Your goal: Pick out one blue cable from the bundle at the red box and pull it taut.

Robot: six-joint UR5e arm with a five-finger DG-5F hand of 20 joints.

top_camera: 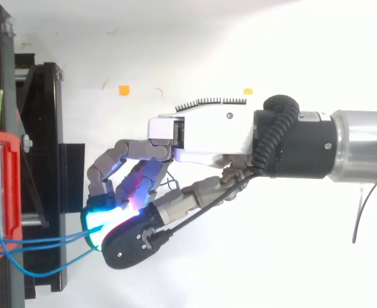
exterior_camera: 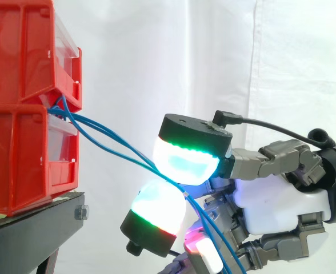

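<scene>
At the far left stand the stacked red boxes (exterior_camera: 19, 160) on their black stand (exterior_camera: 39, 225), and everything else lies to the right of them. From the seam between the boxes the blue cables (top_camera: 44, 241) come out and run rightward and downward, sagging a little. In the top view one loops lower than the rest. Well right of the boxes they meet the hand (exterior_camera: 276, 200), whose fingers are curled in, glowing pads (exterior_camera: 185, 162) closed over the strands. Below the pads the cables trail on down. From where I stand I cannot say for sure whether one strand is pinched or several. I judge this the grasping step, with the pull not yet made. Next the hand needs to hold just one cable and draw straight away from the boxes until the slack goes.
</scene>
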